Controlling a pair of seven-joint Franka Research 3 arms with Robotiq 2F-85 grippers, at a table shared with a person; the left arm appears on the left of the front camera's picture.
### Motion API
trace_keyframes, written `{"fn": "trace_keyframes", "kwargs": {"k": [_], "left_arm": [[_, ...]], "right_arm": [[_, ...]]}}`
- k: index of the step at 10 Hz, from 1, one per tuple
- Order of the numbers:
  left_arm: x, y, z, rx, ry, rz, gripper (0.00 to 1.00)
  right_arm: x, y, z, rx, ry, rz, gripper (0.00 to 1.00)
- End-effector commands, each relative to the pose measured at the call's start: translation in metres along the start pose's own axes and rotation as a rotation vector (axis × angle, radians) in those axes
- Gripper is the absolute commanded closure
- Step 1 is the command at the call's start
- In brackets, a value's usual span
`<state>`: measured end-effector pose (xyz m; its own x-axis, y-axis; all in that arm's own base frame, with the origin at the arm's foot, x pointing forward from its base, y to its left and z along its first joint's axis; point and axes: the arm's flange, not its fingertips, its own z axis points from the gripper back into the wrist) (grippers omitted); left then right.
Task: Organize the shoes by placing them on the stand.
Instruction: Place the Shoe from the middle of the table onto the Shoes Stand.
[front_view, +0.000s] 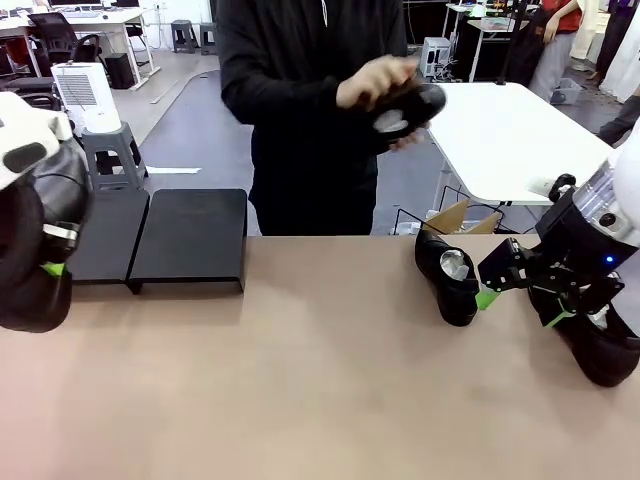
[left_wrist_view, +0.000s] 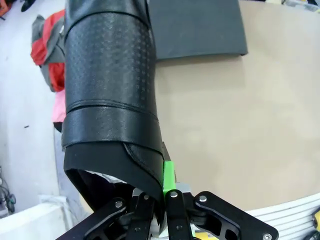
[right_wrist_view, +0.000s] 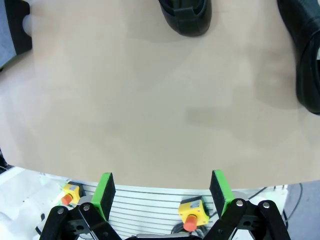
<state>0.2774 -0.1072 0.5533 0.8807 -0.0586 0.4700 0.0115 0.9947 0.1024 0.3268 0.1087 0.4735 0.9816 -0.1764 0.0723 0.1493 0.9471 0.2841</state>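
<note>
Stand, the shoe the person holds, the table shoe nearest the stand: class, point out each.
Stand (front_view: 190, 235): front view, right platform's top.
Person's shoe (front_view: 422, 100): front view, black upper.
Table shoe nearest the stand (front_view: 450, 285): front view, mid-upper.

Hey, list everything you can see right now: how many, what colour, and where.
shoes: four, black; two on the table's right, one gripped at the left, one held up at the far side
stand: two joined platforms, matte black, table's far left
table: one, tan, foreground
white table: one, behind, right
cardboard box: one, brown, past the far edge
white appliance: one, on a grey stool, far left
person's hands: two, holding a shoe
left gripper: black, green pads, shut on a shoe
right gripper: open, above the table
</note>
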Motion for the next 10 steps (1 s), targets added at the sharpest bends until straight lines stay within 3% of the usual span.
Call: {"fn": "trace_keyframes", "kwargs": {"k": [1,4,6,7,8,9,10], "left_arm": [[-0.006,-0.018,0.005,-0.033,0.006,-0.019,1.0],[-0.007,-0.019,0.002,-0.024,0.014,-0.034,1.0],[0.026,0.015,0.0,0.256,-0.136,0.01,1.0],[0.046,0.031,-0.016,0.317,-0.175,-0.045,1.0],[0.069,0.049,-0.037,0.321,-0.268,-0.099,1.0],[0.085,0.061,-0.058,0.352,-0.308,-0.102,1.0],[0.1,0.075,-0.076,0.3,-0.309,-0.102,1.0]], "right_arm": [[0.001,0.001,0.001,0.02,0.002,0.003,0.0],[0.001,0.001,0.001,0.02,0.002,0.003,0.0],[0.001,0.001,0.001,0.02,0.002,0.003,0.0],[0.001,0.001,0.001,0.02,0.002,0.003,0.0],[0.001,0.001,0.001,0.02,0.002,0.003,0.0],[0.001,0.001,0.001,0.02,0.002,0.003,0.0],[0.001,0.001,0.001,0.02,0.002,0.003,0.0]]}}
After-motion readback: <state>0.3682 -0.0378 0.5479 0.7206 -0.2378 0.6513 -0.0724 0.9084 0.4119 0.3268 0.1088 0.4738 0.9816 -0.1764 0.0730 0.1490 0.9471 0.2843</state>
